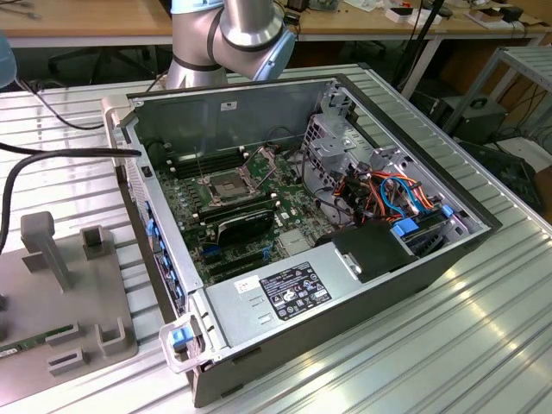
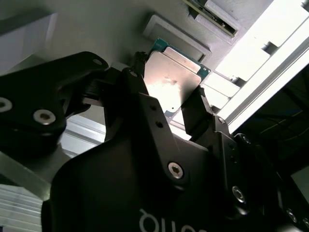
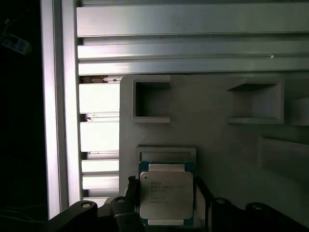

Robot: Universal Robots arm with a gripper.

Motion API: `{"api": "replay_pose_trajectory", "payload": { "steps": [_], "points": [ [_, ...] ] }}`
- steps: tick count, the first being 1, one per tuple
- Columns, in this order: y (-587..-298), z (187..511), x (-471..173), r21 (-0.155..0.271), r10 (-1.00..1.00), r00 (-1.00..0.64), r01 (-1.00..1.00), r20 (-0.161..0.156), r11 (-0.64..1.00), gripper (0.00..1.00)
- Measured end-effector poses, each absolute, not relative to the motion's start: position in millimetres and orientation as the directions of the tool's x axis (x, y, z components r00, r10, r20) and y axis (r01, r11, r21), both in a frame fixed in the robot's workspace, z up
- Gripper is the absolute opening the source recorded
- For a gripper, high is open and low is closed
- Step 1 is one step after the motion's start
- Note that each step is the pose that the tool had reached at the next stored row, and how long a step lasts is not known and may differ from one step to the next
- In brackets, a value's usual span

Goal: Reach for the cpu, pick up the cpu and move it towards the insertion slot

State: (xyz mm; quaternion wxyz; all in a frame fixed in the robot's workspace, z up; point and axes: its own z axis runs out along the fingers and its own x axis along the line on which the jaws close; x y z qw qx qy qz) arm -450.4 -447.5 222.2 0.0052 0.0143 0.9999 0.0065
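The work is at the pick-up step. In the second wrist view the claw (image 2: 169, 84) is closed on the cpu (image 2: 176, 77), its dark fingers (image 2: 197, 104) pressed against two opposite edges of the pale chip. The first wrist view shows the same hold. There the cpu sits over a shallow framed pocket of the grey fixture (image 3: 217, 145), at one end of the plate near the ribbed aluminium desk (image 3: 193, 43).

The insertion slot (image 1: 222, 183) lies well apart from this, on the motherboard inside the open computer case (image 1: 259, 103) in the exterior view. Its metal bracket seems tipped up, leaving the dark centre exposed. The arm (image 1: 237, 30) rises behind the case's far wall.

Judging from this, carrying the chip off would call for a level, straight lift clear of the pocket's lip, then a long crossing into the case without tilting the chip.

Much is uncertain. The chip's underside is hidden, so it cannot be told whether it rests in the pocket or hangs just above it. The claw's own body cuts off the cpu's near edge, and the finger contact lies partly in shadow.
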Motion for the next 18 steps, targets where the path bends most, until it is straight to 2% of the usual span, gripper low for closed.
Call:
{"api": "replay_pose_trajectory", "payload": {
  "steps": [18],
  "points": [
    [-447.5,264.9,-450.4,0.013,0.029,-1.0,0.028,-0.01,1.0,0.55]
  ]
}}
